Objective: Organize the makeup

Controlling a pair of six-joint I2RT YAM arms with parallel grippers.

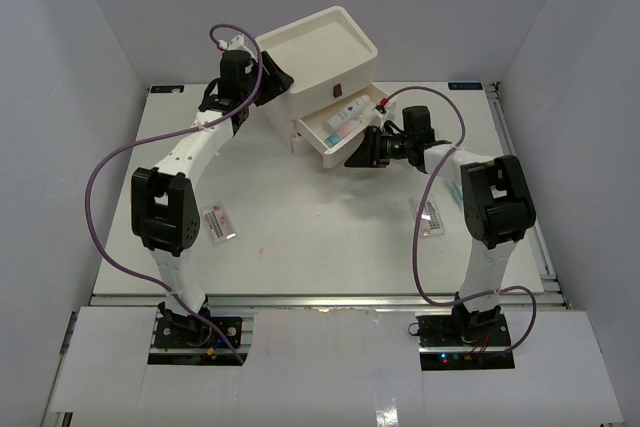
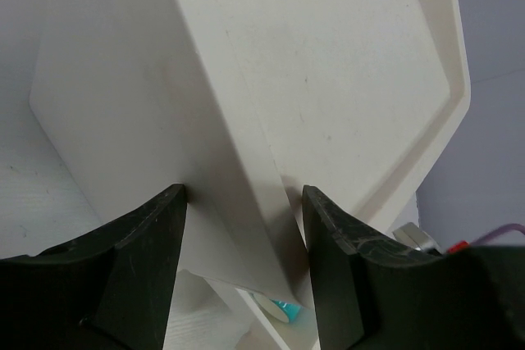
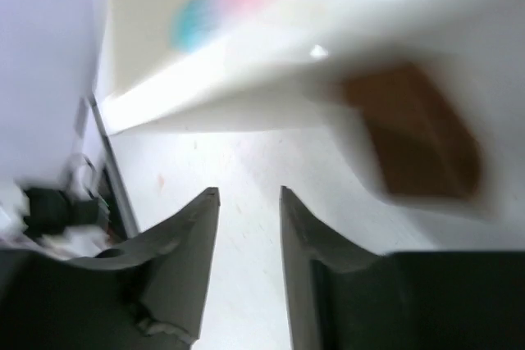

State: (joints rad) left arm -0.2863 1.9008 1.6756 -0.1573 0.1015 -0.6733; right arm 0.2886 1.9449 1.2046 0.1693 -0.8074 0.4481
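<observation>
The white drawer box (image 1: 320,47) stands at the back, tilted, with its lower drawer (image 1: 320,144) pulled out. A white tube with pink label and teal cap (image 1: 343,127) lies in it beside a second white tube (image 1: 352,107). The teal cap shows in the left wrist view (image 2: 287,309), and as a blur in the right wrist view (image 3: 193,22). My left gripper (image 1: 272,77) (image 2: 244,202) is shut on the box's left rim (image 2: 262,161). My right gripper (image 1: 355,154) (image 3: 248,194) is narrowly open and empty, just in front of the drawer, below its brown handle (image 3: 410,133). No sponges show.
Two flat sachets lie on the table, one (image 1: 218,224) by the left arm and one (image 1: 432,215) by the right arm. The box's top tray (image 2: 353,55) holds nothing. White walls stand to the left, right and back of the table.
</observation>
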